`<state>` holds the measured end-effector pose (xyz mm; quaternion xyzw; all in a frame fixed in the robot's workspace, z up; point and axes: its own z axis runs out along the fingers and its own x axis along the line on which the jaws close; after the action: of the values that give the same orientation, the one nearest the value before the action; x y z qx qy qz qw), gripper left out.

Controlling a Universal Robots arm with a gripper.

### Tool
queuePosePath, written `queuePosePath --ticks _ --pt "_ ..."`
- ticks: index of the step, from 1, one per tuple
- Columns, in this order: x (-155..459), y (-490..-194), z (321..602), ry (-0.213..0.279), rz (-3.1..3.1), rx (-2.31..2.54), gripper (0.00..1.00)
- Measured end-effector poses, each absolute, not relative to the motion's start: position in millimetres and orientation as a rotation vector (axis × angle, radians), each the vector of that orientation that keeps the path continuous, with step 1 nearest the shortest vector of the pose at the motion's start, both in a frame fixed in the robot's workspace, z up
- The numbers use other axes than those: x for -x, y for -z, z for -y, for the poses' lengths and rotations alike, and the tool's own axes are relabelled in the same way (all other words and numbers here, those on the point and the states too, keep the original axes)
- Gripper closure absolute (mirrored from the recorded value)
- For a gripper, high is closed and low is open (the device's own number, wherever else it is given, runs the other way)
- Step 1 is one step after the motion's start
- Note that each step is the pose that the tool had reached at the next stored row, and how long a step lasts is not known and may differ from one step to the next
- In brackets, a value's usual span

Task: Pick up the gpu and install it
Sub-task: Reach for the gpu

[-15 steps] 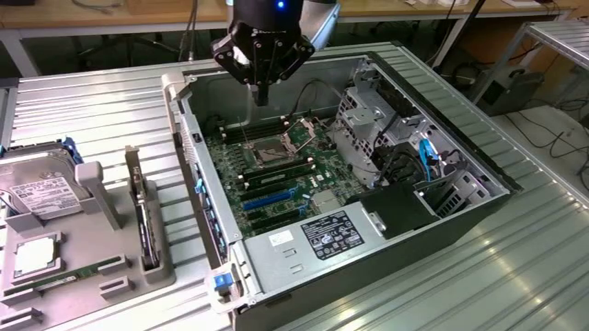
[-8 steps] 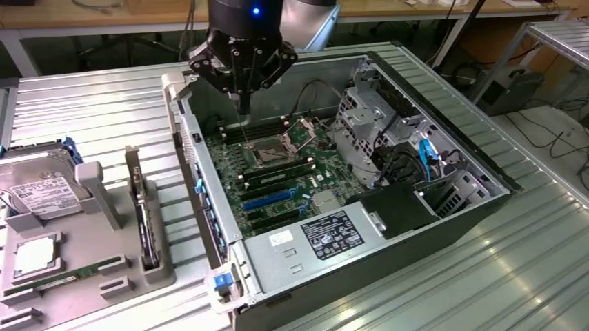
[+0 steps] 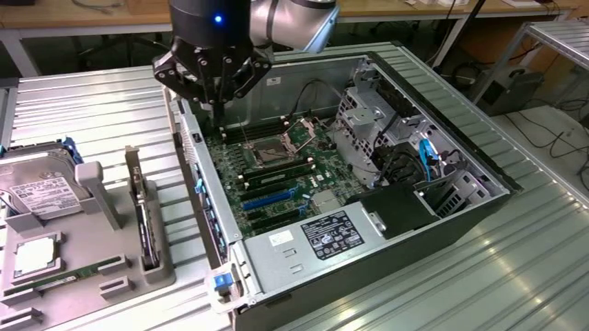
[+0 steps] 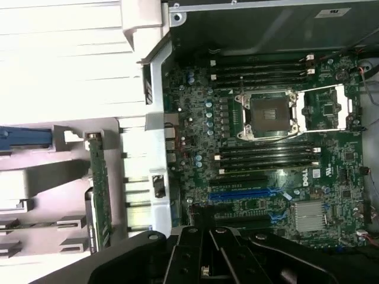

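My robot's hand [image 3: 221,116] hangs over the back corner of the open computer case [image 3: 478,162]. It is high above the green board [image 3: 308,181] that lies flat inside the case. The two fingers look pressed together, and there is nothing between them. The hand is not holding anything.

The gpu [image 3: 145,221] is not in the computer. It stands on its thin edge in a slot of the grey holder [image 3: 92,272], just outside the case wall, on the exterior view's left. I see it as a slim dark slab with a narrow silver strip at its far end. The hand is well apart from it.

In the same holder, further to the exterior view's left, sits a silver hard drive [image 3: 38,194] with a white label. The holder and the case both rest on the shiny metal worktop [image 3: 515,283], which has long ridges in it.

Inside the case I can see the square chip socket [image 3: 274,150] with its metal frame flipped open. Near it is a long blue slot [image 3: 272,197] on the board, with black slots beside it. At the front of the case is a grey box with a dark sticker [image 3: 333,233].

In the wrist view, the black parts of the hand sit over the board, close to the blue slot.
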<state>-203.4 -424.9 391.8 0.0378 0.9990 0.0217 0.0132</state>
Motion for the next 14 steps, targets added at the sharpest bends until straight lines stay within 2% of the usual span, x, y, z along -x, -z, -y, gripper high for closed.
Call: queuePosePath --ticks 14 --pt "277 -380 435 -0.065 -3.112 -0.118 0.89"
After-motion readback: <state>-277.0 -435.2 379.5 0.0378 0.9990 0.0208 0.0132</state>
